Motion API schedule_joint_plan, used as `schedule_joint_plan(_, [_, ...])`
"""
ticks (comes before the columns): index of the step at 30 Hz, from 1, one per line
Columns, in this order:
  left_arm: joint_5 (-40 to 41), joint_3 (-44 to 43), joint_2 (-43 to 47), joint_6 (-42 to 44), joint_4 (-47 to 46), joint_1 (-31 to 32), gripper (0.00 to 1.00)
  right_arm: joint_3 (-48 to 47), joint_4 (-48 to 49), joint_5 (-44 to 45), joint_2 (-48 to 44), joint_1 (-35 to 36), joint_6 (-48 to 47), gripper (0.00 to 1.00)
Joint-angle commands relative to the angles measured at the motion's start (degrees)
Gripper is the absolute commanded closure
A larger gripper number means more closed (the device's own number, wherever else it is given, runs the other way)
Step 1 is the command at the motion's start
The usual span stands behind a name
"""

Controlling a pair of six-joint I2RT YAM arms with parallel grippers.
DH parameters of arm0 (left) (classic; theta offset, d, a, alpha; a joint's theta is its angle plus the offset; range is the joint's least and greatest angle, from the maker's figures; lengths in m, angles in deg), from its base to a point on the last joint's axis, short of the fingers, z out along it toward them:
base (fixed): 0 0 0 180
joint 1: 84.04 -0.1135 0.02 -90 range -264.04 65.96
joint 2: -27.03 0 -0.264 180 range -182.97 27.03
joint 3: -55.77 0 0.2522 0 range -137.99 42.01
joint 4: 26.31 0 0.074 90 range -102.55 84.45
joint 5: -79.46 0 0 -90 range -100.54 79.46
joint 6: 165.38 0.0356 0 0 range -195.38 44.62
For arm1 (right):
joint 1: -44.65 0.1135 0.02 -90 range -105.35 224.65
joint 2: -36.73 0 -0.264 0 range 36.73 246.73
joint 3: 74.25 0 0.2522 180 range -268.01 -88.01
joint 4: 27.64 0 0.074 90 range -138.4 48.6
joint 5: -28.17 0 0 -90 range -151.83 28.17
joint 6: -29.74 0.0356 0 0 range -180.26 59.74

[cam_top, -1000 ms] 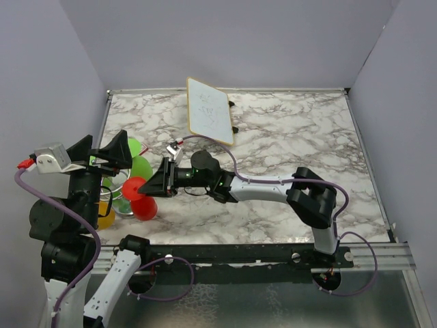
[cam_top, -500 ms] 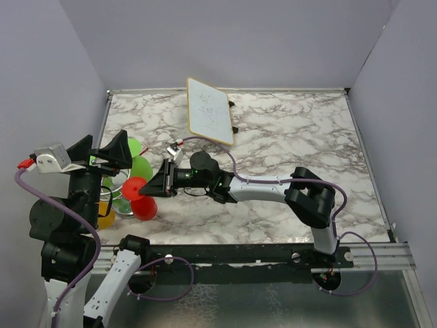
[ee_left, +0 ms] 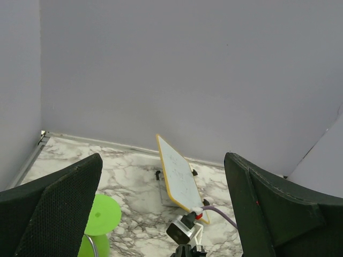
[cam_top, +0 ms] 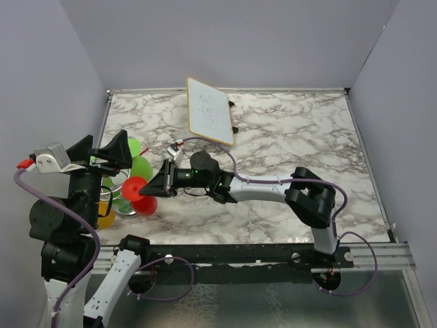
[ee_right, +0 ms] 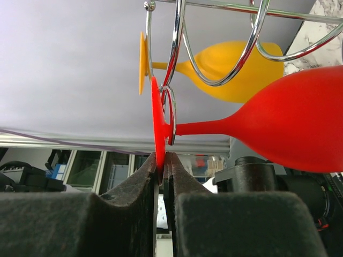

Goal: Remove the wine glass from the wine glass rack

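Note:
The chrome wine glass rack [cam_top: 121, 193] stands at the table's left side, its wire arms [ee_right: 214, 40] clear in the right wrist view. A red wine glass [cam_top: 140, 198] hangs upside down on it; its stem [ee_right: 201, 127] still sits in a wire loop, and its bowl [ee_right: 297, 120] is at right. My right gripper [cam_top: 145, 190] is shut on the red glass's foot disc [ee_right: 157, 123], pinching its edge [ee_right: 161, 160]. My left gripper [cam_top: 109, 152] is open and empty, raised above the rack. A yellow glass [ee_right: 225, 67] and green glasses [cam_top: 140, 162] also hang there.
A white tilted board [cam_top: 209, 110] with a yellow edge stands at the back middle on the marble table [cam_top: 293, 137]; it also shows in the left wrist view [ee_left: 179, 179]. Grey walls close in the left, back and right. The left arm's body [cam_top: 65, 225] is close beside the rack.
My right arm shifted very slightly; its gripper has closed on the red glass's foot, which stays in the same place. The left arm has not moved.

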Motion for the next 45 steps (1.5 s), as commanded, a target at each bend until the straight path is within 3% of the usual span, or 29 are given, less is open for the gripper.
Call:
schedule_joint_plan(1, [-0.67, -0.47, 0.34, -0.41, 0.03, -0.39, 0.01, 0.34, 1.14, -1.08, -2.60, 0.66, 0.56, 0.91])
schedule_joint_plan(21, [-0.67, -0.04, 0.53, -0.43, 0.03, -0.38, 0.01, 4.57, -0.13, -5.74, -6.96, 1.18, 1.70, 0.93])
schedule_joint_plan(29, [-0.54, -0.01, 0.53, -0.25, 0.10, -0.42, 0.01, 9.39, -5.54, -7.72, -11.98, 1.20, -4.74, 0.99])
schedule_joint_plan(35, [-0.67, 0.10, 0.58, -0.24, 0.04, -0.38, 0.01, 12.38, -21.67, -0.62, -18.44, 1.16, -24.52, 0.99])
schedule_joint_plan(40, [-1.21, 0.26, 0.52, -0.25, 0.05, -0.38, 0.01, 12.97, -36.26, 15.91, -24.00, 1.16, -55.59, 0.99])
schedule_joint_plan(45, [-2.10, 0.53, 0.04, -0.79, 0.05, -0.38, 0.01, 19.34, -38.70, 28.84, -30.62, 1.16, -85.88, 0.99])
